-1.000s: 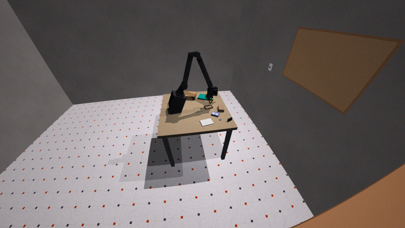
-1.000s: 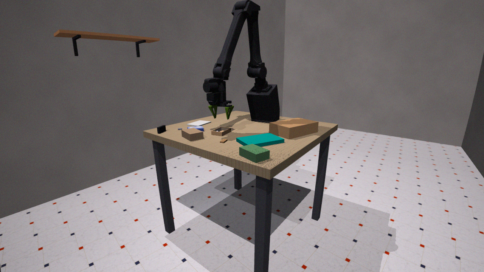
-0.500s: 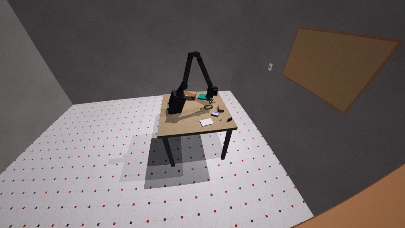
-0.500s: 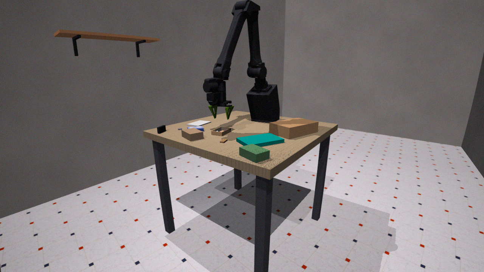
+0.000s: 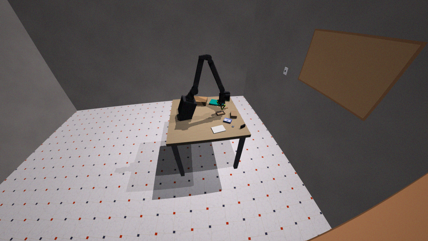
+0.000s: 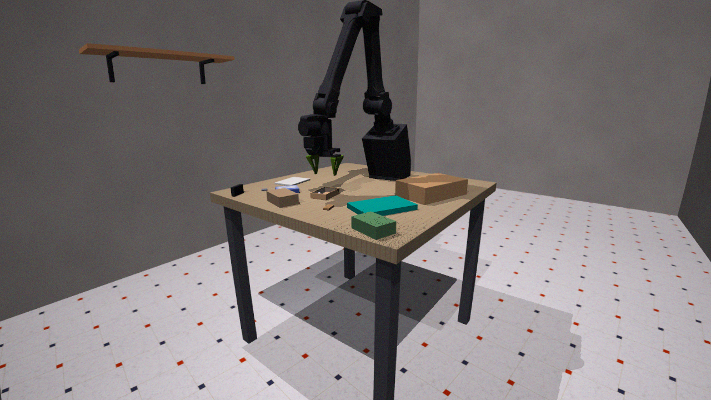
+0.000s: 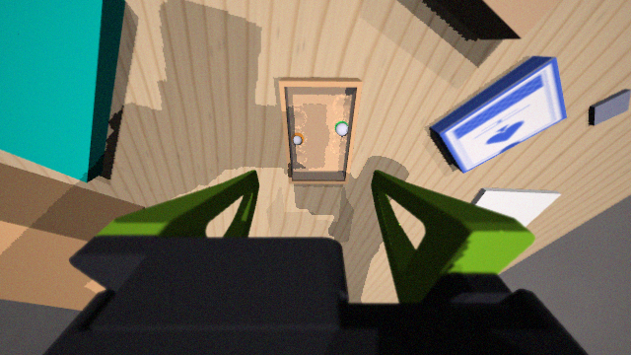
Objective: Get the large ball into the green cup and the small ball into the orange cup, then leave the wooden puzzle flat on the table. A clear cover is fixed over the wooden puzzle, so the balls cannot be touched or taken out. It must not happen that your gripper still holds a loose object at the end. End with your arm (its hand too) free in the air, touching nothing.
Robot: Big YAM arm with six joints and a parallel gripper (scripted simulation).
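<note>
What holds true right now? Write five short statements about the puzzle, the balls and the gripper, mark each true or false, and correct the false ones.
1. The gripper is open and holds nothing. True.
2. The wooden puzzle is lifted off the table. False: it lies flat on the table, below and ahead of the fingers.
3. The large ball sits at the green cup. True: a green ring shows around it.
4. The small ball is at the green cup too. False: it sits apart, at the orange ring on the other side of the puzzle.
5. The blue box lies on top of the puzzle. False: it lies beside it on the table, apart from it.
</note>
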